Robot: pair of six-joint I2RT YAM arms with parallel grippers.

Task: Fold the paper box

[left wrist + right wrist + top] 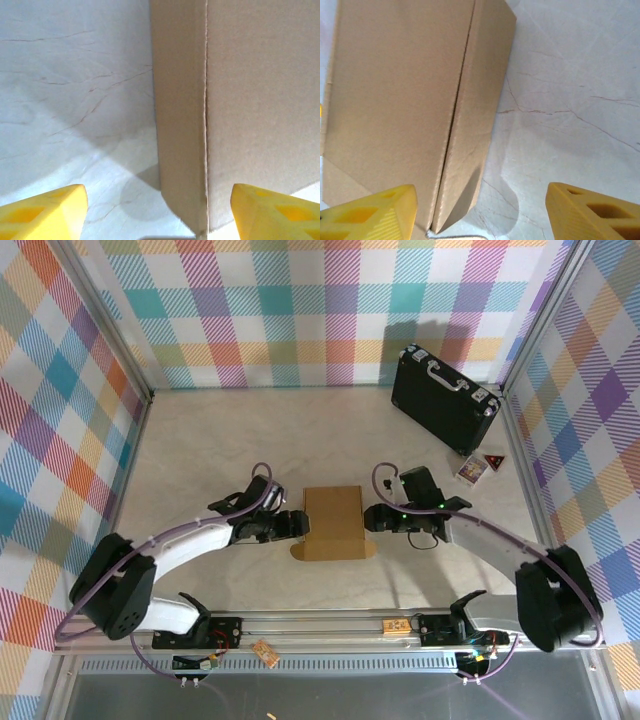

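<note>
**Both grippers stand open at the sides of the paper box**

The left gripper (157,189) has its jaws released. Its yellow fingers (45,212) are spread wide in the left wrist view, with nothing clamped between them. A folded edge of the paper box (333,521) runs up the gap between them, with a narrow shaded strip of cardboard on one side of the crease and a broad plain panel on the other. One finger lies over bare table, and the other sits in front of the broad panel. Whether that one touches the cardboard I cannot tell.

The right gripper (480,186) is released as well, its yellow fingers (592,212) far apart. A near corner of the box reaches down into the gap, close to one finger. The other finger is over the pale, veined table surface, well clear of the cardboard.

From above, the box is a brown rectangle at the middle of the table (190,445), and small rounded tabs show at its two near corners. The grippers flank it, one just beside each side, and both arms curve in from their bases at the near rail (330,624).

Farther out, a black hard case (445,398) with silver trim stands at the far right, next to the checked wall (330,310). Two small cards (470,469) lie just in front of the case, well apart from the box.
</note>
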